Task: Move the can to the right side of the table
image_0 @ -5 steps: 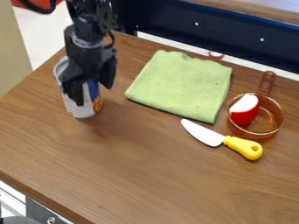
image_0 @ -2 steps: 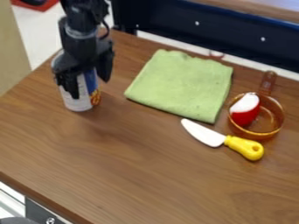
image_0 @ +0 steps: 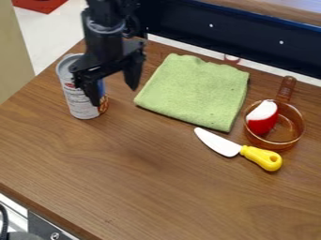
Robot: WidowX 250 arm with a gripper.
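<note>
My gripper (image_0: 114, 93) hangs at the upper left of the camera view, open, with its two fingers spread apart. The can (image_0: 76, 101) stands upright on the left part of the wooden table (image_0: 144, 187). One finger overlaps the can's right side in the view, and the other is off to the right of it, over bare wood. Part of the can's upper right is hidden behind the gripper. Whether the near finger touches the can, I cannot tell.
A green cloth (image_0: 194, 91) lies right of the gripper. Farther right are a toy knife with a yellow handle (image_0: 262, 158) and a small amber pan (image_0: 293, 136) holding a red and white piece (image_0: 262, 117). A dark blue panel (image_0: 244, 35) runs behind the table.
The gripper was around the can, its fingers on either side; it has shifted right and opened wider. The can moved slightly up the view at first, then stayed put.
</note>
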